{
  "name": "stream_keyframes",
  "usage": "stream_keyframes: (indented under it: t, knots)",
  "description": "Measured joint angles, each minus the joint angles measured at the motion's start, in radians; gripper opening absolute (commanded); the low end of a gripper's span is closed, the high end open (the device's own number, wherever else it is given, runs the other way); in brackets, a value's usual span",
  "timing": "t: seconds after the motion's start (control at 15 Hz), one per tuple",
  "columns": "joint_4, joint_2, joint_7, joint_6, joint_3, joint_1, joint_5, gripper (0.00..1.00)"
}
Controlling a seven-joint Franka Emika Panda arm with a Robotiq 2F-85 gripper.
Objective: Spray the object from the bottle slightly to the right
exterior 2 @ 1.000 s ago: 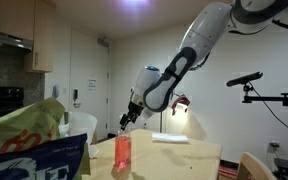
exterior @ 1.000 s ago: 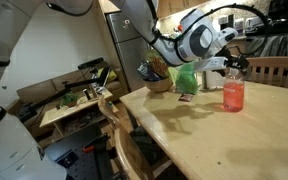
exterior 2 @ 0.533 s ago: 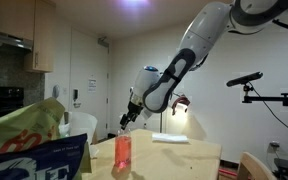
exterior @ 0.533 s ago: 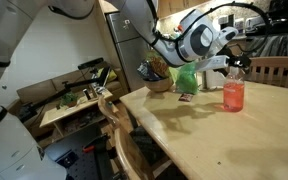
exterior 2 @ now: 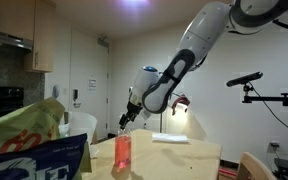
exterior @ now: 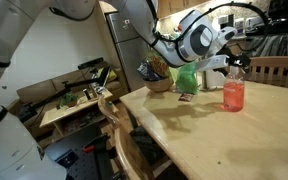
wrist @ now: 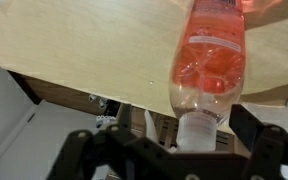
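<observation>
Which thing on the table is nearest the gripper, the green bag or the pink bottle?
The pink bottle: its white cap sits inside the open gripper; the green bag stands aside.

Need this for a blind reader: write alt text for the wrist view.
A clear spray bottle of pink-red liquid stands on a wooden table, its white head between the open dark fingers at the frame's lower edge.
</observation>
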Motion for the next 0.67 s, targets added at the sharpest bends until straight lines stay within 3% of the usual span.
stream_keyframes:
  t: [0.67]
  knots:
    - [0.026,0.021,0.0,0.004,-0.009,0.006,-0.001,1.0]
